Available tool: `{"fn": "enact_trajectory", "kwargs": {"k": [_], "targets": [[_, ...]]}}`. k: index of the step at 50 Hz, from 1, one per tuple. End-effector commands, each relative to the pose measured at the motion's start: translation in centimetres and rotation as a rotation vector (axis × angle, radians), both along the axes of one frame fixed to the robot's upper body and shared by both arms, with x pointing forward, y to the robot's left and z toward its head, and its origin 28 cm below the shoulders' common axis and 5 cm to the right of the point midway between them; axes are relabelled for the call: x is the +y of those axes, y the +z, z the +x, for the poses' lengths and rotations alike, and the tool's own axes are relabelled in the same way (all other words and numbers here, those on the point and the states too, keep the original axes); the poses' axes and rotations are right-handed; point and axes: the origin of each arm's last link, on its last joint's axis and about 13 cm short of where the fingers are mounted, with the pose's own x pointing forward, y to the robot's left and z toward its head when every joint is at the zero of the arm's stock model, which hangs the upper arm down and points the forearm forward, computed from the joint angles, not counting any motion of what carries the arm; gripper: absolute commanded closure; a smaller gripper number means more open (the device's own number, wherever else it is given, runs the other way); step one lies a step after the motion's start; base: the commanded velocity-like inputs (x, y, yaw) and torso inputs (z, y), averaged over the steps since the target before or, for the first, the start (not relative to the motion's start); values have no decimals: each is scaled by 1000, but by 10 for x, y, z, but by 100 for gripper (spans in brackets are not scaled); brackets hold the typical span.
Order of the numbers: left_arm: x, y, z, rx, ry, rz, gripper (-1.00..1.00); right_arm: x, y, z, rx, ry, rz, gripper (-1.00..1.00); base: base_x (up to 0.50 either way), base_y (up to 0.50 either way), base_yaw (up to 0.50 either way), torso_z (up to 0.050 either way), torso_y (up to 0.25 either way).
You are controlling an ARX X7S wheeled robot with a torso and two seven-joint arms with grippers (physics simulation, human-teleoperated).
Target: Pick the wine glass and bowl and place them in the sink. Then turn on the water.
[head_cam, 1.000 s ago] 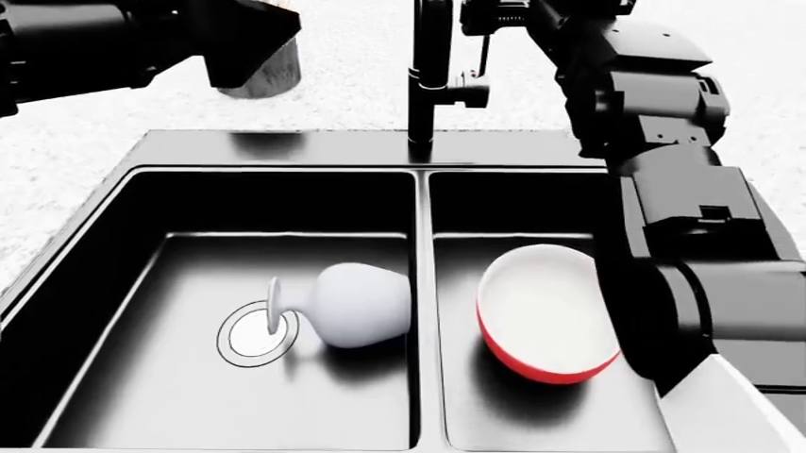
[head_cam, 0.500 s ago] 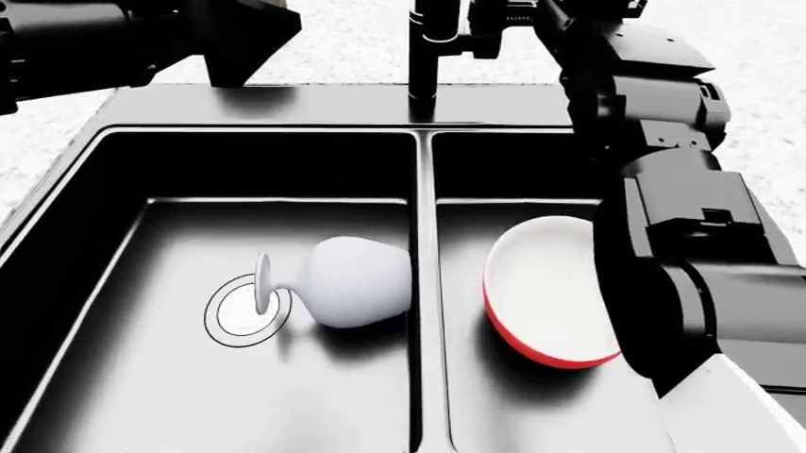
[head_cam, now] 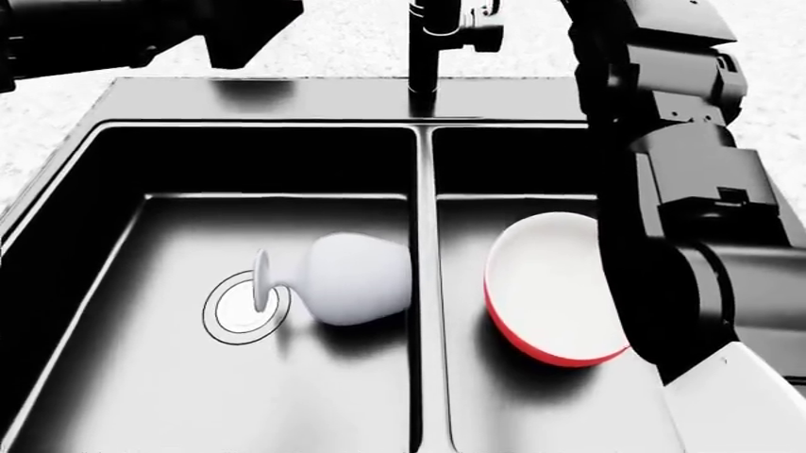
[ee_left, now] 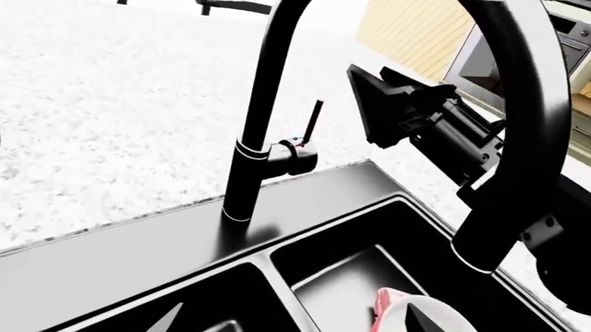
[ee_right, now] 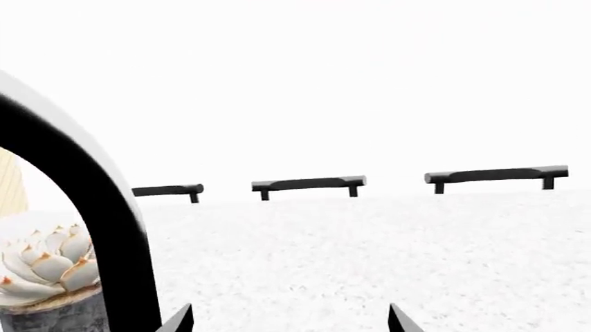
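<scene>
The pale wine glass (head_cam: 350, 279) lies on its side in the left basin of the black sink (head_cam: 422, 236), its foot over the drain (head_cam: 240, 310). The red bowl (head_cam: 554, 288) with a white inside leans in the right basin; its rim also shows in the left wrist view (ee_left: 420, 315). The black faucet (head_cam: 428, 47) stands behind the divider, its lever (ee_left: 314, 117) sticking up at its side. My left gripper (ee_left: 293, 321) is open and empty, above the sink facing the faucet (ee_left: 263, 117). My right gripper (ee_right: 291, 319) is open and empty, beside the faucet's arc (ee_right: 93, 207).
Speckled granite counter (head_cam: 353, 38) surrounds the sink. A pale succulent in a grey pot (ee_right: 41, 270) stands beyond the faucet. Black cabinet handles (ee_right: 309, 183) line the far wall. My right arm (head_cam: 667, 189) hangs over the right basin's edge; my left arm (head_cam: 126, 33) crosses the back left.
The head view has shifted, so the sink and faucet sit higher in frame. My right arm's upper end has gone up out of view near the faucet. Glass and bowl have not moved in the sink.
</scene>
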Motion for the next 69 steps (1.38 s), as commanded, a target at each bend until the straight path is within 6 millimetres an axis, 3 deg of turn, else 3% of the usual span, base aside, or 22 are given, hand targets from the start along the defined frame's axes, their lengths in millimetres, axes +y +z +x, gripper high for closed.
{"fn": "enact_trajectory", "kwargs": {"k": [1, 15, 32, 45, 52, 61, 69], "targets": [[-1, 5, 1, -16, -9, 14, -100, 0, 14, -3, -31, -5, -9, -100, 0, 0, 0, 0, -230], [-2, 26, -2, -76, -13, 20, -100, 1, 21, -4, -48, -7, -20, -100, 0, 0, 0, 0, -180], [-3, 28, 1, -89, -13, 28, -100, 0, 17, -3, -38, -17, -16, -100, 0, 0, 0, 0, -131], [-1, 29, 1, -106, 2, 24, -100, -21, 11, -3, 22, -405, 39, -100, 0, 0, 0, 0, 0], [-2, 28, 2, -106, 4, 23, -100, -33, 12, -5, 53, -477, 90, -100, 0, -2, -5, 0, 0], [-2, 25, 5, -107, 4, 17, -100, -36, 33, -12, 88, -357, 183, -100, 0, -4, -10, 0, 0], [-1, 26, 7, -121, 22, 7, -100, -52, 64, -27, 124, -273, 186, -100, 0, -5, -9, 0, 0]]}}
